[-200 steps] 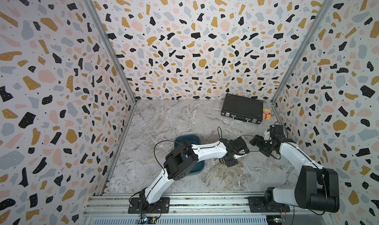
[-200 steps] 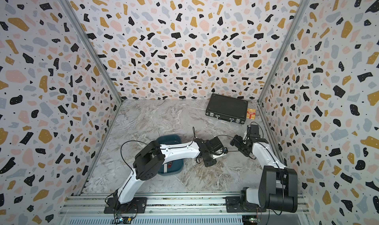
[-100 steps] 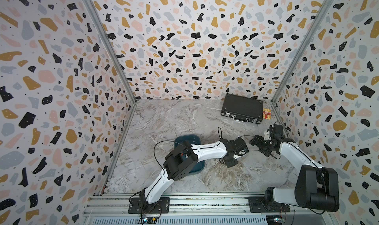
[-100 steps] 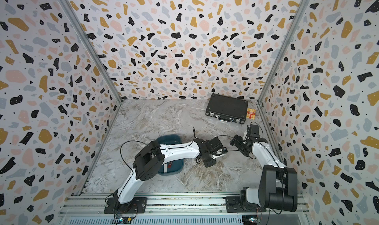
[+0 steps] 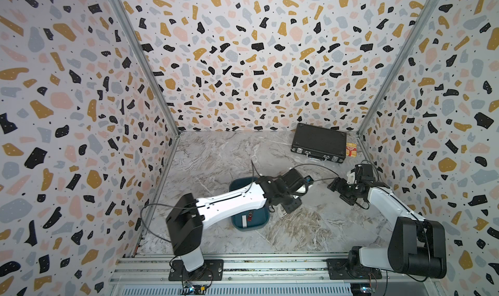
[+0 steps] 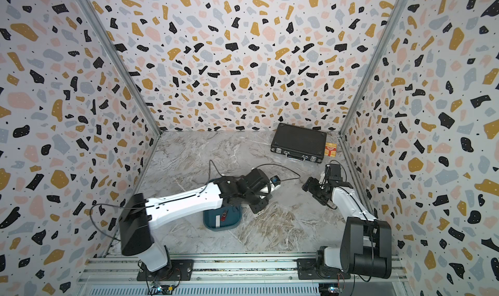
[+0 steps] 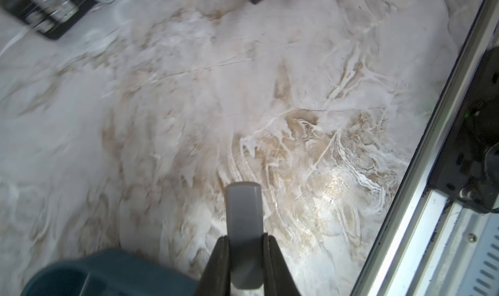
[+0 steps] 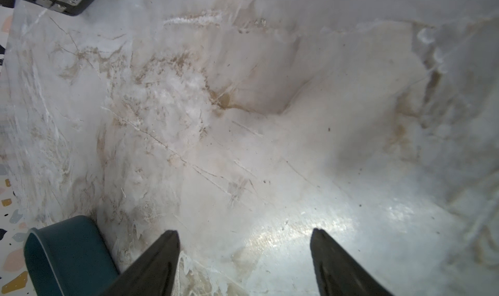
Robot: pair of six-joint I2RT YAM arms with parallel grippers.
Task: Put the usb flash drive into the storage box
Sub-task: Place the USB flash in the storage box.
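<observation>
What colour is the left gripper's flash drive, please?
The flash drive is pale grey, clearest in the left wrist view.

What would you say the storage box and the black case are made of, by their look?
Storage box: probably plastic, matte teal, with smooth rounded moulded corners. Black case: faintly grained black shell, likely leatherette or plastic, cannot tell which; shiny latches and handle look like metal.
</observation>
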